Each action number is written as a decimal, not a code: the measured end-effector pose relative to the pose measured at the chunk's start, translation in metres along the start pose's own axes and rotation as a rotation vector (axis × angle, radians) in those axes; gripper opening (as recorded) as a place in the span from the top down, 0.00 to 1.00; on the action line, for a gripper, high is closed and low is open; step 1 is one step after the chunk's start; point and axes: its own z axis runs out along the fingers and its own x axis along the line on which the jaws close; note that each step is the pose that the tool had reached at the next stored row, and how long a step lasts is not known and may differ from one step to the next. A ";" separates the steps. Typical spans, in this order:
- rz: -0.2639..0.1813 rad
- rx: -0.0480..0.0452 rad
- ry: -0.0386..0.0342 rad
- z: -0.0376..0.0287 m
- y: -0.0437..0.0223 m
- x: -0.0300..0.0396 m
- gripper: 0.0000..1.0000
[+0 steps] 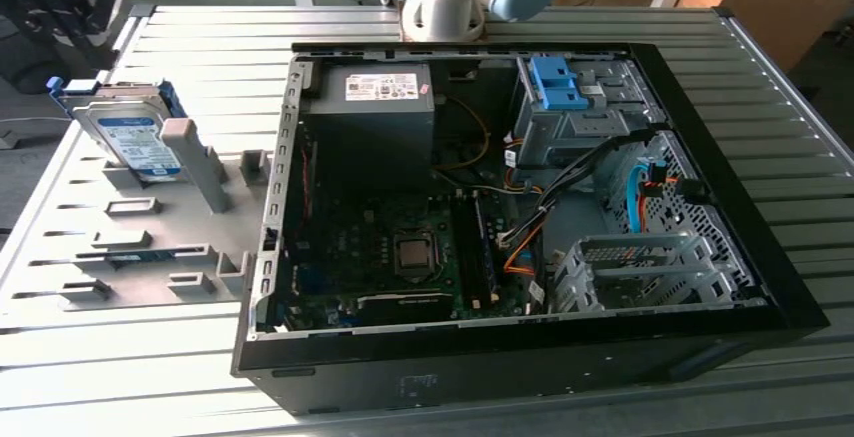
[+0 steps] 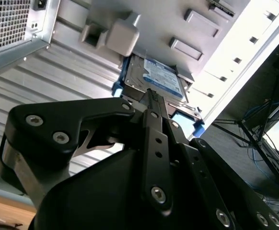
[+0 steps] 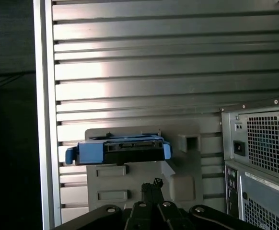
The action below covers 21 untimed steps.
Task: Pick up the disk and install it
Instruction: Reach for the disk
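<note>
Disk (image 1: 130,135) stands on edge in the grey rack (image 1: 67,247), at the exterior view's left of the open computer case (image 1: 534,377). My gripper (image 2: 152,96) hovers near it, pinched narrow, holding nothing. Coming in closed like this, I could tip it over.

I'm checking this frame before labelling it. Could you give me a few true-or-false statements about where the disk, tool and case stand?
1. The disk stands on edge in the grey holder, outside the computer case. True.
2. The tool is clamped on the disk. False: in the first wrist view its tips are together and stop short of the disk, holding nothing.
3. The case lies open, with its motherboard exposed. True.
4. The grey holder lies at the exterior view's right of the case. False: it lies at the exterior view's left.
</note>
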 end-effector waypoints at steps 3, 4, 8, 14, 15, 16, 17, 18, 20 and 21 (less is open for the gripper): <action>0.000 0.0001 0.0006 0.0017 0.0072 0.0077 0.89; 0.000 0.0001 0.0007 0.0023 0.0092 0.0109 0.89; 0.000 0.0001 0.0008 0.0044 0.0148 0.0240 0.89; 0.000 0.0002 0.0008 0.0062 0.0155 0.0502 0.89; 0.000 0.0002 0.0009 0.0064 0.0154 0.0523 0.89; 0.000 0.0001 0.0007 0.0064 0.0154 0.0526 0.89; 0.000 0.0001 0.0008 0.0064 0.0154 0.0526 0.89; 0.000 0.0001 0.0008 0.0064 0.0154 0.0526 0.89; 0.000 0.0001 0.0008 0.0064 0.0153 0.0532 0.89; 0.000 0.0001 0.0008 0.0064 0.0153 0.0532 0.89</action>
